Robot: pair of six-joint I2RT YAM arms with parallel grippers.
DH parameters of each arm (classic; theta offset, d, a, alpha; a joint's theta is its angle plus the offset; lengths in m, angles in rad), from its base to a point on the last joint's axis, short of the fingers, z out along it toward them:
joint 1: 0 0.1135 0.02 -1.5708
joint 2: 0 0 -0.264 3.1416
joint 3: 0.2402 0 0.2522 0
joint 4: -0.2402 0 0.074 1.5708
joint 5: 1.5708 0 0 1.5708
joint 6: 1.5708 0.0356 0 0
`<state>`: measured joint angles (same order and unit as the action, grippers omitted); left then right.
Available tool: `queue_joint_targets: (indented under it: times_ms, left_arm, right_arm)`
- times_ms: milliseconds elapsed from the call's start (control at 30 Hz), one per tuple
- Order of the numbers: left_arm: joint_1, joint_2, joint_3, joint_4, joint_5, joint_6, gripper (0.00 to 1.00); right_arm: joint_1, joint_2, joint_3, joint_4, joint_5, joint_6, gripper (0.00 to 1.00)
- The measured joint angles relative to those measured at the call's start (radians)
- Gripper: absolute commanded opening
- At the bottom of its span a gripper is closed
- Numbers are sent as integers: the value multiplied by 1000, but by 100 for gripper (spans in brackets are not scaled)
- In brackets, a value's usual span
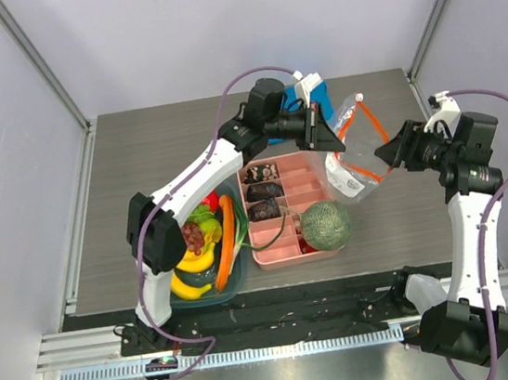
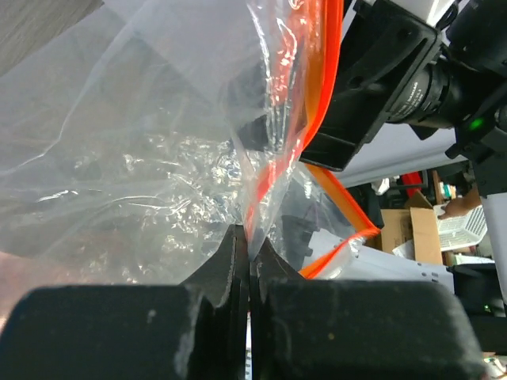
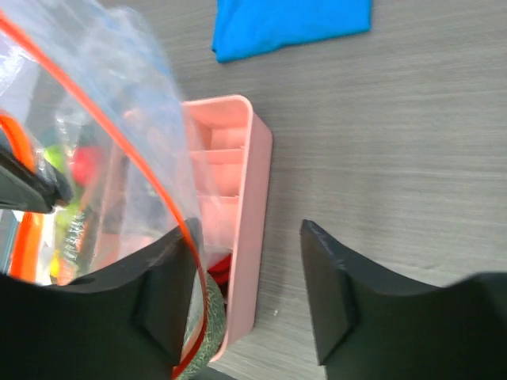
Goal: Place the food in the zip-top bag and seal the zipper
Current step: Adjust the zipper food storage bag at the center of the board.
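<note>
One netted melon (image 1: 325, 225) is sitting at the pink tray's (image 1: 282, 259) corner. Rightward, the left gripper (image 2: 248, 245) is pinching the zip-top bag (image 1: 356, 167), aloft, beside its zipper (image 2: 321, 103). The film is likely flimsy and slippery, so the stiffer strip suits gripping. The right gripper (image 3: 245, 253) is gaping apart.

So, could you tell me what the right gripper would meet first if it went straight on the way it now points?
Most likely the zip-top bag: its zipper runs right by one finger of the open right gripper. Between the fingers the bag's edge, the melon, the pink tray and table show; depth is unclear.
</note>
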<state>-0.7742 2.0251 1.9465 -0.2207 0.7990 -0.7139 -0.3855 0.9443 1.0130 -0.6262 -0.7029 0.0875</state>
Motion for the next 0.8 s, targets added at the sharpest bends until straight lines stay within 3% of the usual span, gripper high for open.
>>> queue_joint_targets:
  times_ms: [200,400,533,600,733,767,800]
  left_arm:
    - [-9,-3,80,-66,-84,39,0]
    - [-5,-37,87,-149,-151,109,0]
    - [-11,-53,93,-198,-158,172,0]
    - [-23,-53,111,-239,-175,212,0]
    - [-48,-53,147,-303,-175,278,0]
    - [-52,-53,153,-309,-164,288,0]
    - [-56,-53,156,-313,-147,302,0]
  right_arm:
    - [0,2,120,27,-57,6,63]
    - [0,-37,233,107,-113,30,84]
    - [14,-37,265,128,-131,27,89]
    - [26,-21,282,115,-139,20,89]
    - [77,10,265,78,-137,-5,77]
    - [92,14,251,65,-132,-11,73]
    - [117,19,232,48,-124,-18,59]
